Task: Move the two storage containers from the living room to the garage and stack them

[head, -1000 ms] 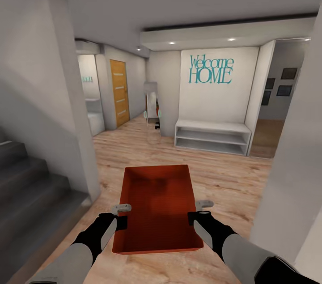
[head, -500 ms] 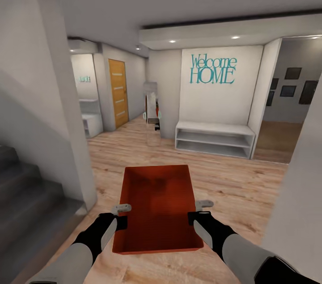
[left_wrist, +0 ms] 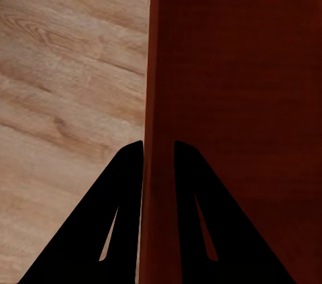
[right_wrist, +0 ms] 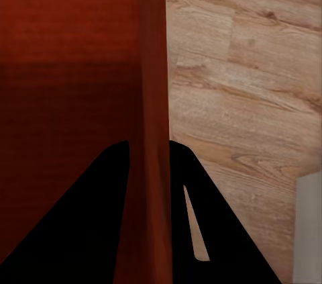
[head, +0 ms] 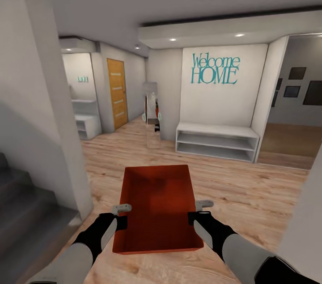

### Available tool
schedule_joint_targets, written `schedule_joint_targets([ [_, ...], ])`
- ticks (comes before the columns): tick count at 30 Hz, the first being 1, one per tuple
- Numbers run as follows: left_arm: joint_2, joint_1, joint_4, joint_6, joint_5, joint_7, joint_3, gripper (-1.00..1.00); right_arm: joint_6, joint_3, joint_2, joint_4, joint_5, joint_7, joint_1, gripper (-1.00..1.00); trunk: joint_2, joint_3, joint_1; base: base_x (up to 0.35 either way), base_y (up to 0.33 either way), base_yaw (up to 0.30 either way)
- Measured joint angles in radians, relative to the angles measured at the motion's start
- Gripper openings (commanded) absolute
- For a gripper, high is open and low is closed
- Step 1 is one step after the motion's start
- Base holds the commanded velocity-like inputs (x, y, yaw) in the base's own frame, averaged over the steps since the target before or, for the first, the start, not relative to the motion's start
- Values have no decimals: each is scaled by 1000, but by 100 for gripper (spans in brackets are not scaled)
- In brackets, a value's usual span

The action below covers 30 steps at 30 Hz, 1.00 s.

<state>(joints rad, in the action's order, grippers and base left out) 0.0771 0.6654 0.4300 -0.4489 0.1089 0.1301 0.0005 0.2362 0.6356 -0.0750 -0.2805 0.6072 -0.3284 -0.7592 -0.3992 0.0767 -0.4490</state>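
Note:
One orange-red storage container (head: 156, 205), open-topped and empty, hangs in front of me above the light wood plank flooring. My left gripper (head: 121, 216) is shut on its left wall, and the left wrist view has that wall (left_wrist: 158, 96) pinched between the two black fingers (left_wrist: 127, 210). On the opposite side my right gripper (head: 193, 212) is shut on the right wall (right_wrist: 151, 82), again with one finger inside and one outside. The second container is out of view. I am in a hallway with wood flooring, not the garage.
A grey pillar (head: 53, 109) and dark stairs (head: 22, 212) stand close on my left. A white wall edge (head: 308, 230) crowds the right. Ahead are a white shelf bench (head: 217, 141) under a "Welcome HOME" sign (head: 214, 69), a narrow mirror (head: 152, 114) and an orange door (head: 117, 92).
The whole view has shifted: the camera advanced and turned, so the pillar and stairs slid left and the right wall receded. Container and both grippers keep the same hold.

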Motion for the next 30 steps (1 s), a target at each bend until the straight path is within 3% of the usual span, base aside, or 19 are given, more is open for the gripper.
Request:
schedule_joint_targets([
  [30, 0, 0, -1, 0, 1, 0, 0, -100, 1, 2, 0, 0, 2, 0, 0, -100, 0, 0, 0, 323, 0, 0],
])
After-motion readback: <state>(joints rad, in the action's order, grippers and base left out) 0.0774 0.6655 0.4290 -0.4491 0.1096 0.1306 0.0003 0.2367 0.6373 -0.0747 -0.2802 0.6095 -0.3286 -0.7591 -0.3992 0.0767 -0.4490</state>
